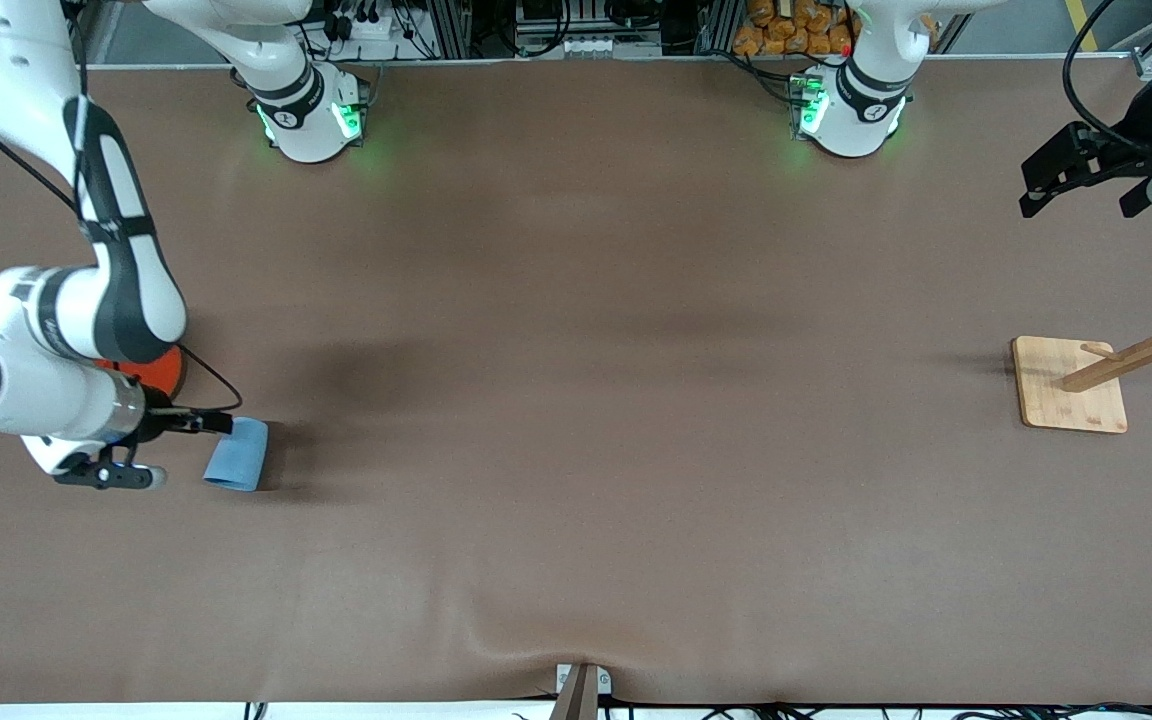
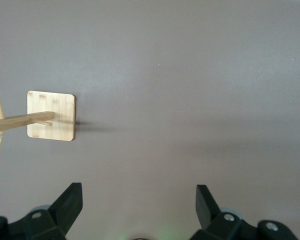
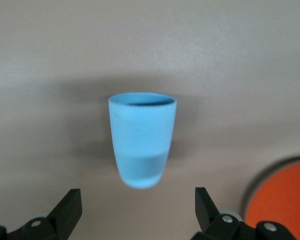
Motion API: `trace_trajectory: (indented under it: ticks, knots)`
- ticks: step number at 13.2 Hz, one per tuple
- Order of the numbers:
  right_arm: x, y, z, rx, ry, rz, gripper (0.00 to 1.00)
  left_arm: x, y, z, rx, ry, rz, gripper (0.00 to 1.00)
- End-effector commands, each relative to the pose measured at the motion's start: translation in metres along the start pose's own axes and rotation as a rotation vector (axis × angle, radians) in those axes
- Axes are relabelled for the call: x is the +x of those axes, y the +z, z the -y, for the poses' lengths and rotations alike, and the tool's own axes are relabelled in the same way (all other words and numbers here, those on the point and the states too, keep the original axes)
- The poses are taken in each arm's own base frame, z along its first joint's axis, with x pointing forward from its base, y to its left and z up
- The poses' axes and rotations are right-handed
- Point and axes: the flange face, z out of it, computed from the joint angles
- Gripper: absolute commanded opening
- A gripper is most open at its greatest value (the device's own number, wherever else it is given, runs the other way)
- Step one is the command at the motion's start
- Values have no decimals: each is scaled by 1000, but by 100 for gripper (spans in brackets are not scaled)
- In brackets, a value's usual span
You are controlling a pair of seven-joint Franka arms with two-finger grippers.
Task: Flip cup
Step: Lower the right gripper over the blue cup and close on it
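Care is needed as the right gripper [image 3: 135,212], fingers wide apart and empty, is above the cup [image 1: 237,454] lying on the table [image 1: 576,400] beside the orange can [image 1: 151,372] at its 10 o'clock, while the left gripper [image 2: 137,207] waits open over the wooden rack [image 1: 1071,383].

The front view looks down from high across the brown worktop [image 1: 576,400], facing both arm bases. Each wrist view looks out past its own claw tips — the left from well above the wooden peg rack [image 2: 45,117], the right close on the light-blue cup [image 3: 141,140]; the front view shares both.
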Motion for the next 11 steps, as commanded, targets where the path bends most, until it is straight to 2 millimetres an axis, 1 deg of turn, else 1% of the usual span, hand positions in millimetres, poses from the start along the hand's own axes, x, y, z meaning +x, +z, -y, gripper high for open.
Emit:
trace_trajectory:
  ticks: [1, 4, 5, 7, 9, 11]
  knots:
    - [11, 31, 4, 0, 11, -24, 100, -1, -5, 3, 9, 10, 2, 100]
    - [17, 61, 2, -1, 13, -53, 100, -1, -5, 4, 9, 8, 2, 100]
    - [18, 68, 3, -1, 12, -57, 100, -1, -5, 4, 9, 8, 2, 100]
    - [18, 77, 4, -2, 11, -44, 100, -1, -5, 4, 9, 8, 2, 100]
    - [17, 90, 0, -2, 15, -28, 100, -1, -5, 4, 9, 10, 2, 100]
    - [15, 94, 1, -6, 6, -20, 99, -1, -5, 4, 9, 10, 2, 100]
